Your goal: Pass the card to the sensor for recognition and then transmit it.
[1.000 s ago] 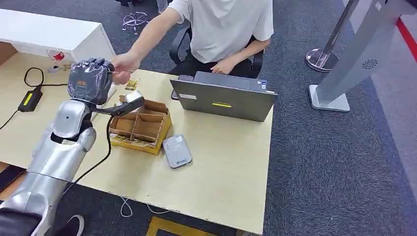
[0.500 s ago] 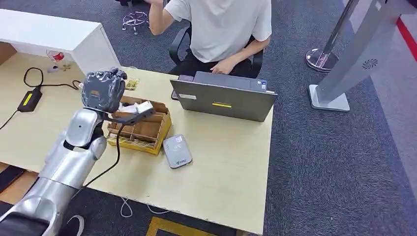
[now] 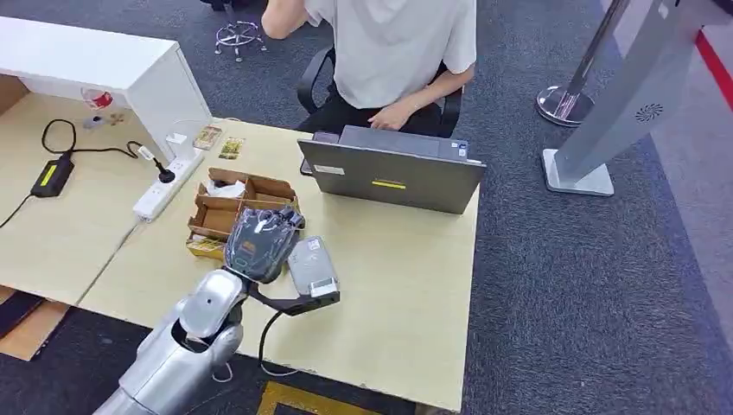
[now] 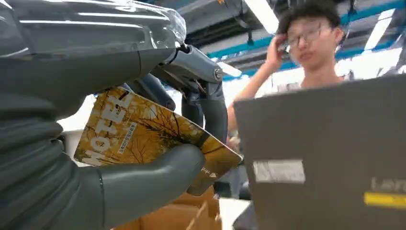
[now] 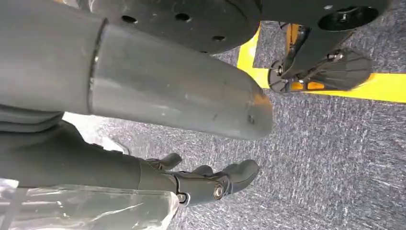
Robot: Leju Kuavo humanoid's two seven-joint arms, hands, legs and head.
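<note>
The card (image 4: 143, 136) sits between the left hand's (image 3: 258, 243) fingers (image 4: 210, 112) and thumb. Just right of the fingers lies the sensor (image 3: 313, 264) on the counter (image 3: 398, 285); behind them, the box (image 3: 226, 207); farther behind and right, the laptop (image 3: 393, 177).

Card (image 4: 143, 132) in the left hand (image 4: 95, 143): golden yellow with dark autumn-branch pattern, big white "HOTEL" lettering, dark corner strip with small white print. Left hand grey thumb, darker grey fingers (image 4: 201, 103), clear glossy film over the back; silver arm (image 3: 186, 346). Table (image 3: 406, 294) pale wood tone. On the table: card reader (image 3: 311, 266) light grey with a darker marking; box (image 3: 238, 203) brown cardboard with yellow base edge; laptop (image 3: 389, 173) dark grey, white sticker and yellow sticker on lid; power strip (image 3: 164, 183) white with black plug. Behind the table, person (image 3: 389, 43) in white shirt. Carpet (image 3: 588, 294) dark blue-grey speckled. Right hand (image 5: 210, 184) dark grey, over carpet with a yellow stripe (image 5: 373, 88).
</note>
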